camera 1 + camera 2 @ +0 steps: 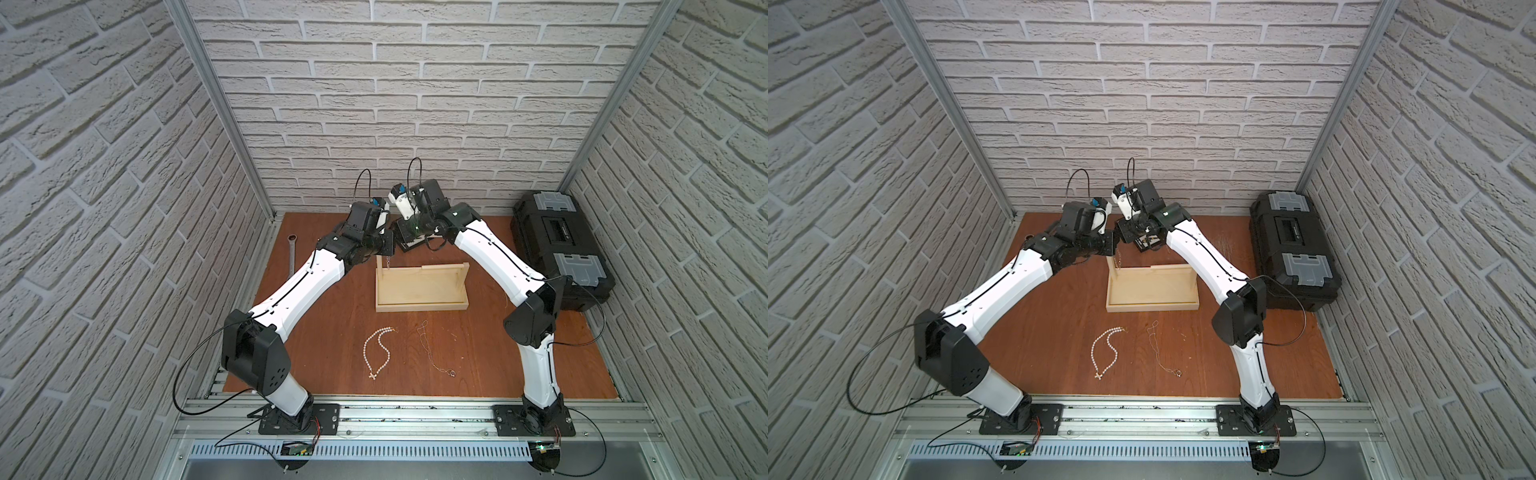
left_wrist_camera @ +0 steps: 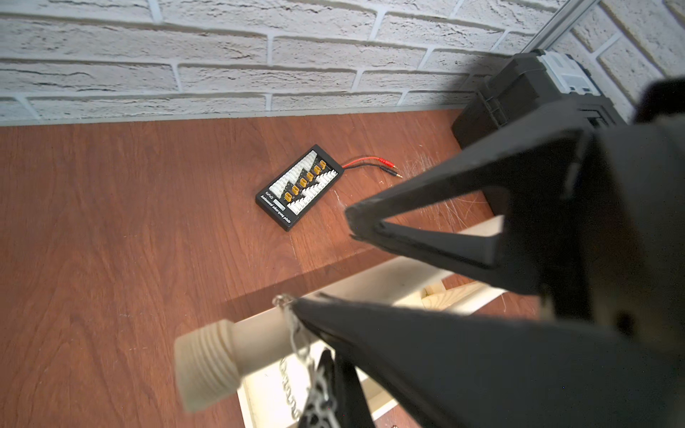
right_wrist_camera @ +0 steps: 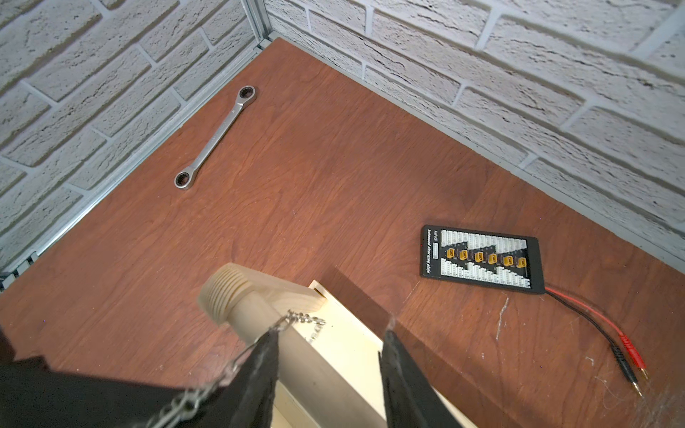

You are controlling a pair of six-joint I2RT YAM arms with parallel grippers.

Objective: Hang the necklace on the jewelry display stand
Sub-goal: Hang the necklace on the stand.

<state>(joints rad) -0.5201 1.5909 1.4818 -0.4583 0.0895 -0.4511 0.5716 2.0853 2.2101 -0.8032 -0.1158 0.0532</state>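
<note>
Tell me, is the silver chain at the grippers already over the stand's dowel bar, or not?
Over it. The silver chain crosses the dowel bar beside its threaded end; the left gripper holds the rest.

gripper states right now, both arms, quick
left gripper: closed, holding the chain necklace
right gripper: open, astride the dowel bar

- The bar (image 3: 252, 311) of the jewelry display stand (image 1: 419, 286) passes between the fingers (image 3: 259, 370) of the right gripper (image 3: 331, 333).
- The necklace (image 3: 300, 318) lies over the bar and touches one of these fingers at its tip.
- A wrench (image 3: 217, 135) and a charging board (image 3: 480, 257) lie on the table (image 3: 333, 166) beyond the fingertips, well apart.
- A bead necklace (image 1: 389, 356) and a thin chain (image 1: 430, 359) lie on the table behind the fingers, past the stand's tray.
</note>
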